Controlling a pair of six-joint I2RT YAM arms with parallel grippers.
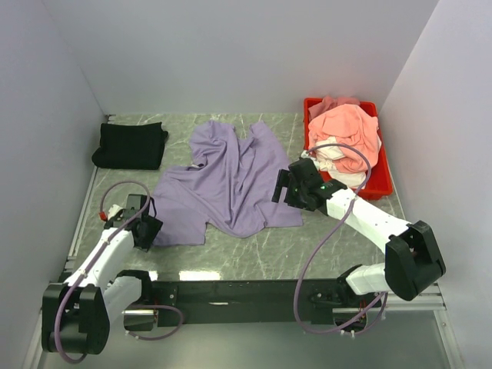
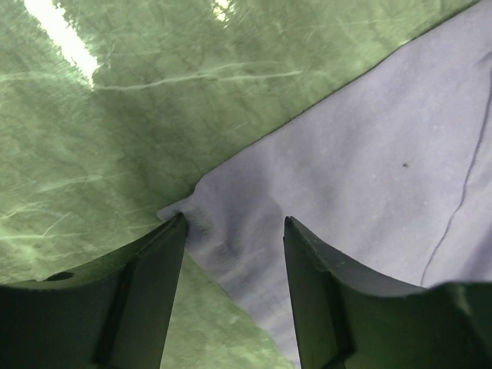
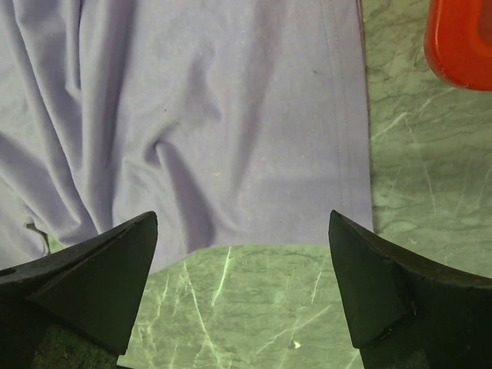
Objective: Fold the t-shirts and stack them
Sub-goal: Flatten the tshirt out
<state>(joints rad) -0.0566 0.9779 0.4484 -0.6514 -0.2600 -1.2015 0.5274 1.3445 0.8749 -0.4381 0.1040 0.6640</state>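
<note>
Though creased, soft lavender t-shirt

1. Green-grey marble-patterned tabletop: flat and glossy, with pale veins running across it. The same surface shows in the left wrist view and the right wrist view.
2. Plain white back wall: matte and uniform, meets the table's far edge.
3. Plain white left wall and plain white right wall: they close in both sides of the table.
4. Thin silver metal rail: runs along the table's left edge at the foot of the left wall.
5. Light: soft and even, with a faint lavender-grey cast on the walls. Bright white glare streak on the tabletop in the left wrist view.
6. Dull grey surface: lies below the table's near edge.
</note>
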